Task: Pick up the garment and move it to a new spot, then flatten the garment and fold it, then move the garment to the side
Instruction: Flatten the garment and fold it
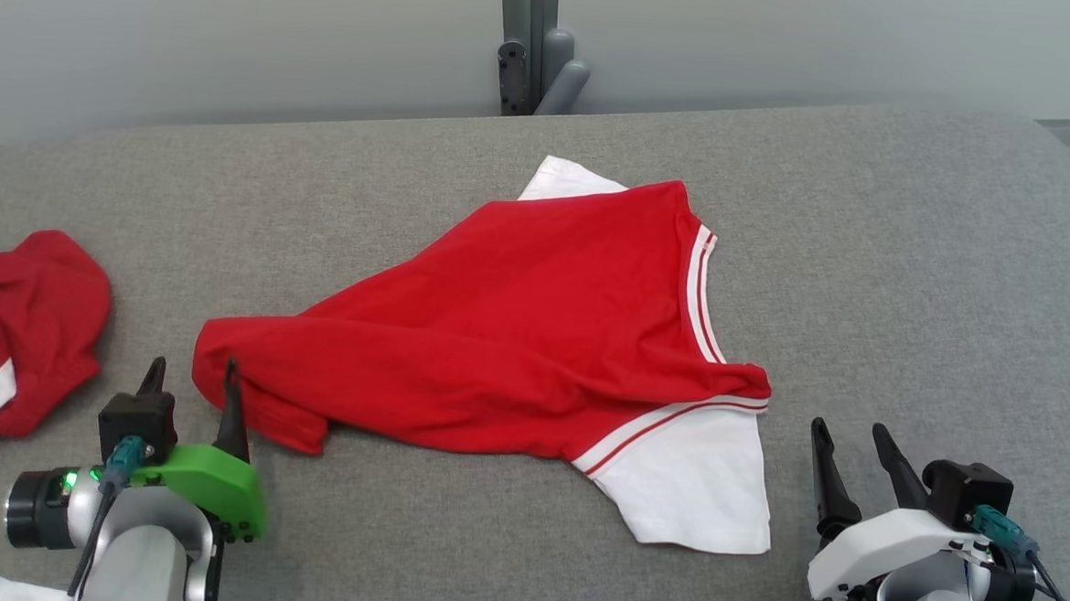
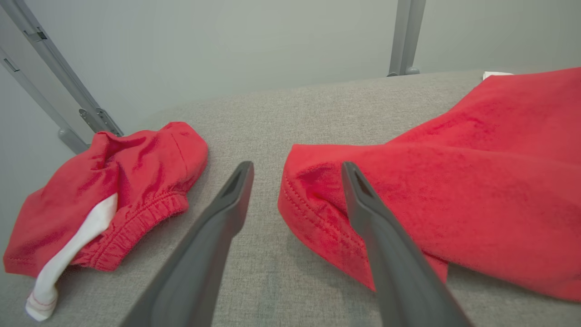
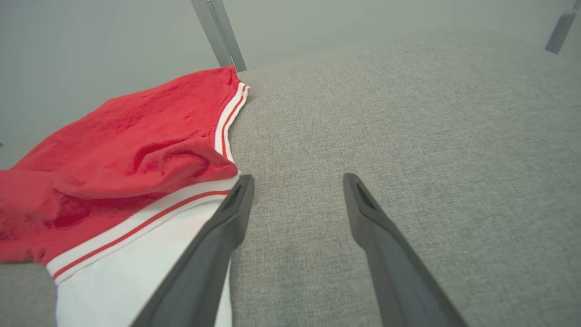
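Straddling the hem of the red T-shirt (image 1: 515, 336), the left gripper (image 1: 195, 362) stands wide and empty; the right gripper (image 1: 849, 426), equally wide, hovers beside the white sleeve (image 1: 699, 492).

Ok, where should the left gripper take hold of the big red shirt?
Probably the bunched hem end of the shirt, approached from the robot's left, low over the grey surface. That stitched edge is doubled and raised, and it lies ahead of the open left gripper.
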